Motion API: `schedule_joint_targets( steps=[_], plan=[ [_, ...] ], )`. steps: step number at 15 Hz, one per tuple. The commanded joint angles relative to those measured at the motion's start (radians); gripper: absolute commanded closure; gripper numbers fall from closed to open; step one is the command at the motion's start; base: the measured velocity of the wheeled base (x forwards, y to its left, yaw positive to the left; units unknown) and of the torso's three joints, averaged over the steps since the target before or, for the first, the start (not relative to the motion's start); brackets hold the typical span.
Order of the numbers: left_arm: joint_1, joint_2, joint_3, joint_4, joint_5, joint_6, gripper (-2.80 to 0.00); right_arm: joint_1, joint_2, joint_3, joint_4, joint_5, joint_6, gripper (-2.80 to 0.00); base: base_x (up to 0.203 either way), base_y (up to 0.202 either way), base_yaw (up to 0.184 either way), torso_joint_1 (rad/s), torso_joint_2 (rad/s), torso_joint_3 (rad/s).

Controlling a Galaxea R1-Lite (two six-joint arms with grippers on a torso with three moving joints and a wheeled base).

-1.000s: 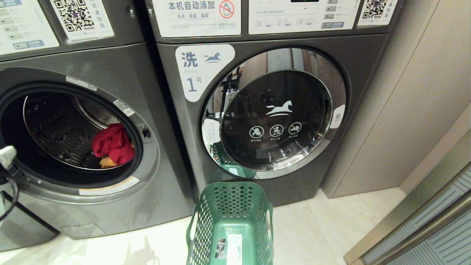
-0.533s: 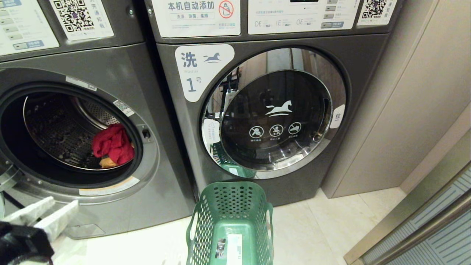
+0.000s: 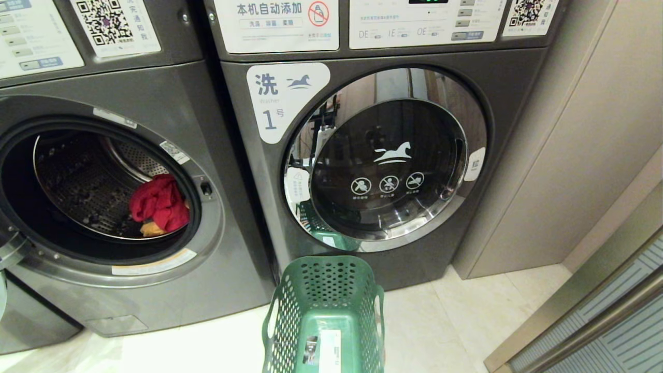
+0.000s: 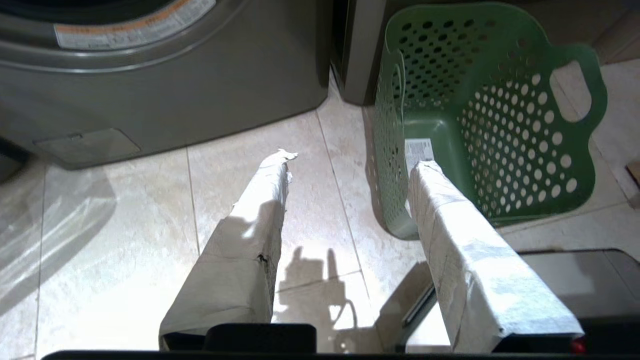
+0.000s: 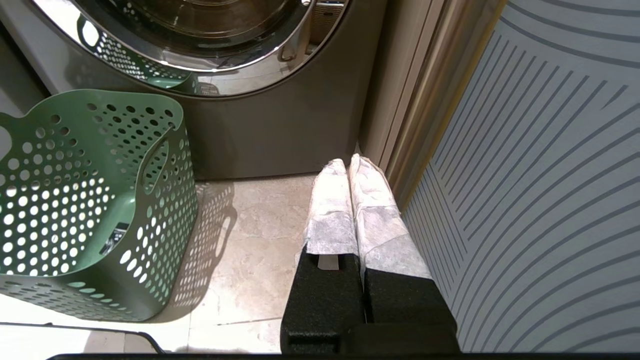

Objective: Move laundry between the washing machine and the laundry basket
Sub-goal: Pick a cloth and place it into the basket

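From the head view I see the washing machine with its round door opening wide open, standing just to the left of a like machine labelled 1 whose chrome-ringed glass door is shut. Inside the open drum, against its right-hand side, lies the laundry: a bright red cloth bunched up, with a small orange-yellow piece tucked just beneath it. The laundry basket sits on the pale tiled floor in front of machine 1, to the right of the open machine and close to the lower rim of that shut door; I can make out a white sticker on its green floor and no garments in the part I can see, though its near end is cut off by the frame. My left claw hangs low over the floor tiles, fingers spread apart with nothing between them, pointing toward the base of the open machine, with the basket just beside its one finger. My right claw is on the far side of the basket from the open machine, near the grey striped panel, its wrapped fingers pressed together and holding nothing.
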Motion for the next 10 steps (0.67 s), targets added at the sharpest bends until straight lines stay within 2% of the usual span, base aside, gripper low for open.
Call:
schedule_joint_targets(
  steps=[1,3,4,6,10],
  plan=[
    [0.001,-0.147,-0.006,0.097,0.002,-0.007,0.0,0.0,0.001,0.0,0.0,0.0,-0.001,0.0,0.0,0.0,0.0,0.0,0.0,0.0],
    [-0.016,-0.236,-0.03,0.207,0.018,-0.042,0.0,0.0,0.001,0.0,0.0,0.0,-0.001,0.0,0.0,0.0,0.0,0.0,0.0,0.0],
    [-0.039,-0.265,-0.034,0.222,0.029,-0.057,0.0,0.0,0.001,0.0,0.0,0.001,-0.001,0.0,0.0,0.0,0.0,0.0,0.0,0.0],
    [-0.09,-0.307,-0.036,0.227,0.044,-0.063,0.0,0.0,0.001,0.0,0.0,0.001,-0.001,0.0,0.0,0.0,0.0,0.0,0.0,0.0],
    [-0.079,-0.416,-0.035,0.224,0.05,-0.051,0.0,0.0,0.001,0.0,0.0,0.0,-0.001,0.0,0.0,0.0,0.0,0.0,0.0,0.0]
  ],
)
